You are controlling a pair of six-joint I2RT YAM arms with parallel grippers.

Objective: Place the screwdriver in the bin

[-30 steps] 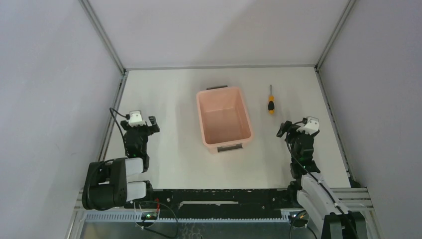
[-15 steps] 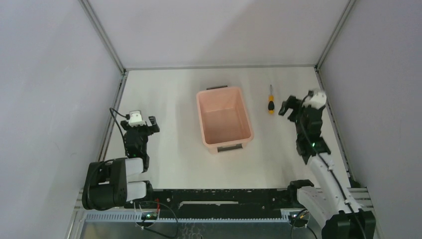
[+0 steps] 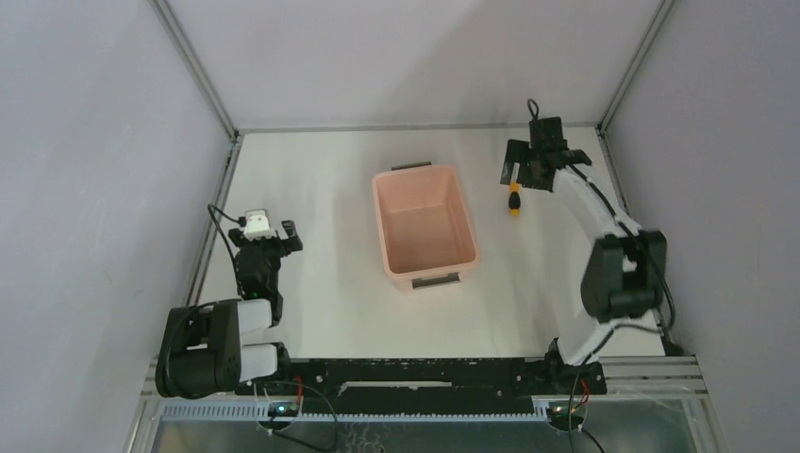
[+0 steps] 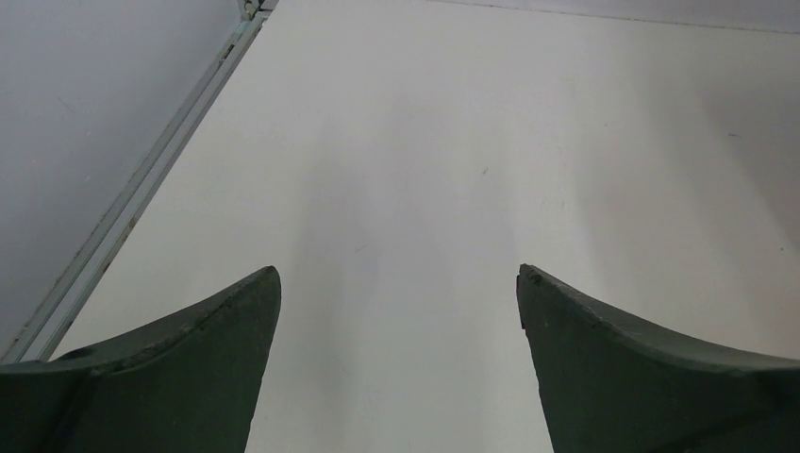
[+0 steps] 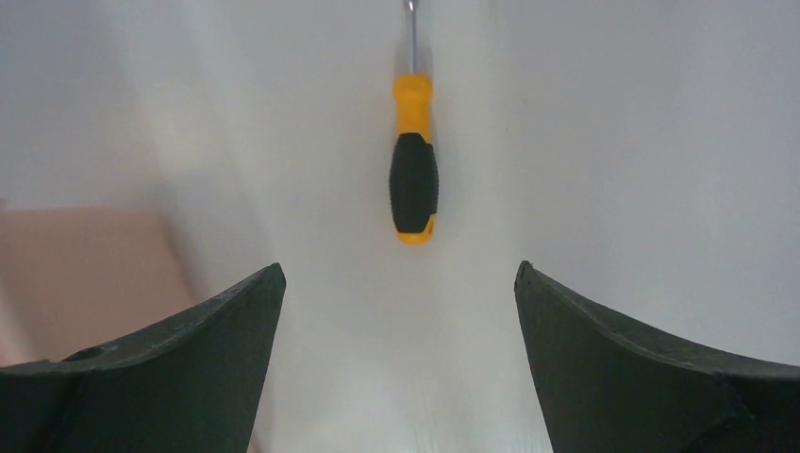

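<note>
Our right gripper [image 5: 396, 283] is wide open. The little orange-and-black screwdriver [image 5: 413, 179] lies just ahead, pointing away, handle end nearest.

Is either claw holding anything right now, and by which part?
Nothing is held. The right claw hangs open over the screwdriver, which lies untouched on the table. The left claw is open too, with nothing in it.

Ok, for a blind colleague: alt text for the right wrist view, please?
A small orange-and-black screwdriver lies on the white table, handle nearest, centred ahead of the right hand, its two dark fingers wide open. A blurred pink bin edge shows at lower left.
</note>
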